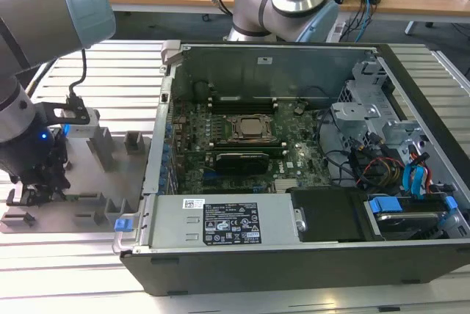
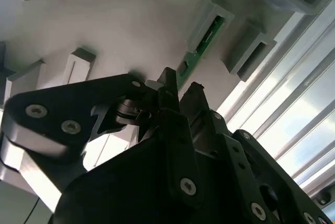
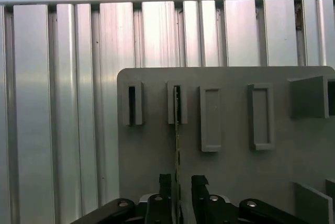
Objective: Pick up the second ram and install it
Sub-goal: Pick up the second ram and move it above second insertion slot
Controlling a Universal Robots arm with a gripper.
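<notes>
Right now, pick-up stage: end effector [image 3: 181,182] straddling the second ram [image 3: 177,135], not yet clamped.
At the exterior view's left my arm [image 1: 29,50] hangs over the grey holder plate [image 1: 92,182] on the ribbed surface [image 1: 66,270], well apart from the open computer case [image 1: 294,241]. In both wrist views the second ram stands on edge in a holder slot, its middle between the fingers [image 3: 199,190], which stand apart with a gap showing on one side. I judge my grip calls for an even squeeze on its flat faces.
</notes>
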